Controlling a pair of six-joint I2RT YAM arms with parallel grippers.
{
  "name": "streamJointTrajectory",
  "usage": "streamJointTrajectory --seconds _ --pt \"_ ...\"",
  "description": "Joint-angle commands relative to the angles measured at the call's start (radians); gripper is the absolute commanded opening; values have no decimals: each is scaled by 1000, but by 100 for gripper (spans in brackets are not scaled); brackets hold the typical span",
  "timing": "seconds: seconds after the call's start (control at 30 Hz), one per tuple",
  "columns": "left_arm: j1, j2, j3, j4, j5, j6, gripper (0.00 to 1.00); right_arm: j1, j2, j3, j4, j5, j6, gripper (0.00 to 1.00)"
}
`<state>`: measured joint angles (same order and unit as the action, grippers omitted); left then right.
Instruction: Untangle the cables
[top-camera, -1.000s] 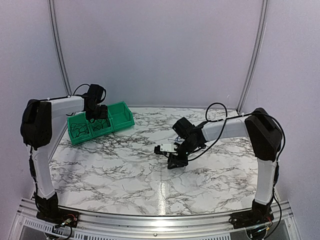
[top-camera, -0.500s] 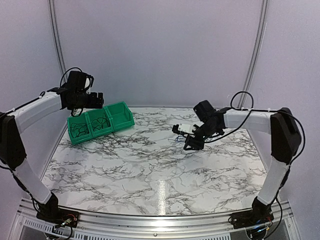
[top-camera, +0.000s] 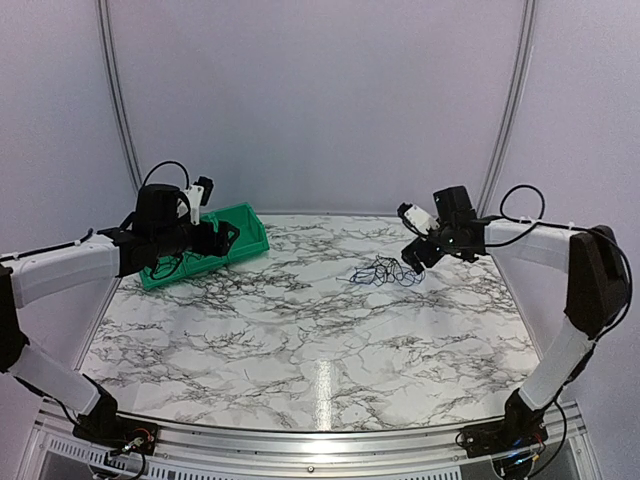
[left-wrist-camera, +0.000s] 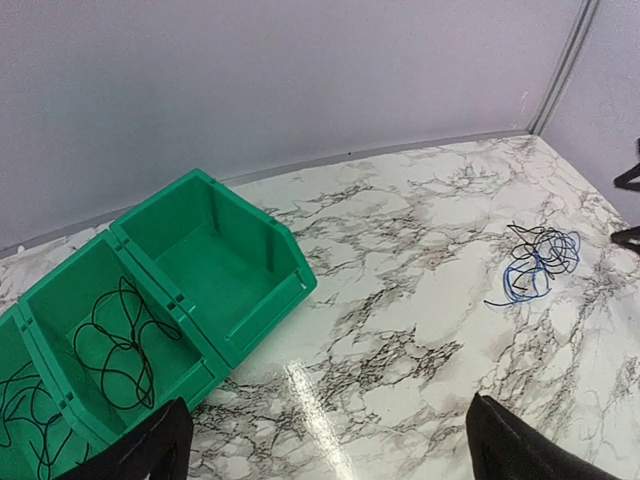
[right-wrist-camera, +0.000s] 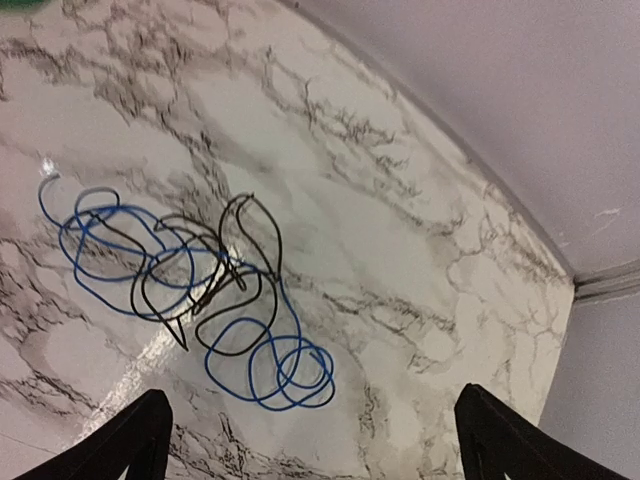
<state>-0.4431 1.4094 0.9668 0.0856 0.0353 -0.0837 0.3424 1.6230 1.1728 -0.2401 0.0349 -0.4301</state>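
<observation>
A loose tangle of black and blue cables (top-camera: 385, 272) lies on the marble table, right of centre. It shows from the left wrist at far right (left-wrist-camera: 540, 262) and fills the right wrist view (right-wrist-camera: 190, 285). My right gripper (top-camera: 414, 252) hovers just right of the tangle and above it, open and empty (right-wrist-camera: 315, 445). My left gripper (top-camera: 222, 238) hangs open in front of the green bin (top-camera: 252, 232), nothing between its fingers (left-wrist-camera: 325, 455). A black cable (left-wrist-camera: 115, 345) is coiled in the bin's middle compartment. Another black cable (left-wrist-camera: 25, 425) lies in the leftmost one.
The green bin (left-wrist-camera: 290, 250) has three compartments and stands at the back left, angled; its right compartment holds nothing. Grey walls and metal rails (top-camera: 510, 110) close the table at the back and sides.
The right gripper has opened, risen and drawn back right, leaving the tangle on the table. The left arm has swung up and slightly right, from above the bin to in front of it.
</observation>
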Motion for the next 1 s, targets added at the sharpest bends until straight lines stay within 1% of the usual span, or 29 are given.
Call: streamJointTrajectory --seconds 0.0,0.07,0.13,0.2,0.3,0.4,0.43,0.47,0.53,0.6,0.63,0.67,0.7,0.73,0.77,0.83,0.87,0.9,0.93,0.97 --pt "-54 -76 -16 92 -76 41 99 27 46 29 -75 137 8 99" --pt "-65 -88 -34 106 -129 39 99 26 63 65 -100 66 -1 99" --pt "-68 -92 -45 119 -202 10 99 27 59 67 -93 -65 -16 99" --pt "-68 -89 -44 112 -255 32 99 27 46 76 -93 -154 -19 99" --pt "-68 -79 -53 99 -379 113 99 24 9 114 -98 -198 -69 99" --pt "-68 -51 -78 126 -486 150 99 23 -69 141 -56 -275 -108 98" --pt "-68 -32 -71 143 -495 150 99 24 -87 159 -46 -274 -98 99" --pt "-67 -21 -65 162 -527 109 99 34 -96 177 -42 -229 -79 99" --pt "-61 -37 -61 175 -573 -36 99 75 -92 204 -52 -73 -103 99" --pt "-48 -94 -80 186 -504 -109 99 112 -87 156 19 169 -155 99" --pt "-46 -126 -98 203 -457 -123 99 120 -82 133 71 260 -163 99" --pt "-46 -159 -121 227 -408 -133 99 115 -76 122 106 295 -152 99" --pt "-47 -182 -150 257 -365 -136 99 96 -67 124 105 244 -142 99" --pt "-50 -197 -176 280 -333 -139 97 64 -61 127 93 143 -115 99" --pt "-51 -203 -194 298 -295 -136 94 30 -57 128 93 42 -68 99" --pt "-59 -185 -187 303 -214 -101 82 -15 -51 112 101 -150 -23 99" --pt "-61 -163 -166 296 -156 -95 73 -21 -53 97 99 -199 -56 98" --pt "-64 -149 -142 290 -98 -101 65 -22 -56 78 94 -237 -114 93" --pt "-64 -131 -109 289 -32 -116 58 -20 -57 61 86 -268 -166 86" --pt "-67 -116 -80 289 20 -139 53 -20 -53 51 69 -292 -213 78"
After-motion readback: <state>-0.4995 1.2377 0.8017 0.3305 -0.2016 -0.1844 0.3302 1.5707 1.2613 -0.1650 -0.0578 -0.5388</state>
